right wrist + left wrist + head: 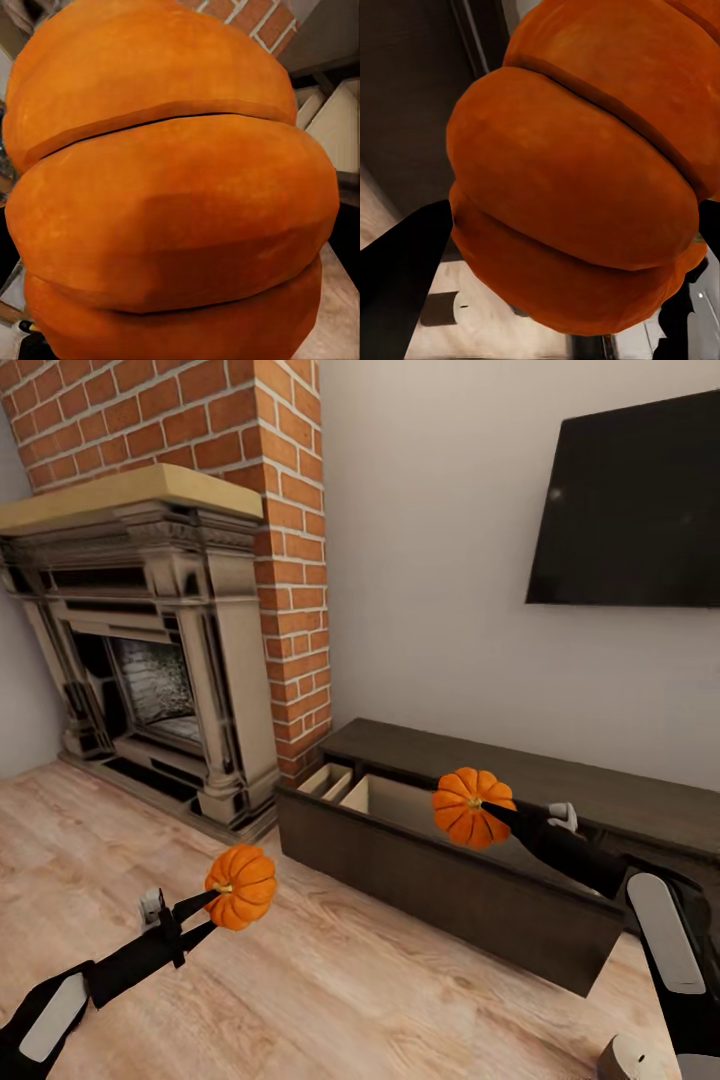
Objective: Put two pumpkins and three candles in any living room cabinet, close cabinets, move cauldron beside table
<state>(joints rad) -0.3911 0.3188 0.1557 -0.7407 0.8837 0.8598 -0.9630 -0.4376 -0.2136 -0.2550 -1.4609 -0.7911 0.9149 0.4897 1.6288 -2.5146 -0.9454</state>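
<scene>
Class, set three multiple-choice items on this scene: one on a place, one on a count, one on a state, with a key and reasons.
1. Where is the right gripper's pumpkin?
A. over the open drawer
B. on the mantel
C. on the floor

2. How many pumpkins are held?
A. one
B. two
C. three

3. The cabinet drawer is:
A. shut
B. open
C. removed

Key: A, the right pumpkin hangs in the right gripper above the cabinet; B, the left gripper holds another pumpkin; B, the pale interior shows.

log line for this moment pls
left gripper: holds pumpkin over floor | right gripper: holds second pumpkin above open cabinet drawer | nothing placed yet
</scene>
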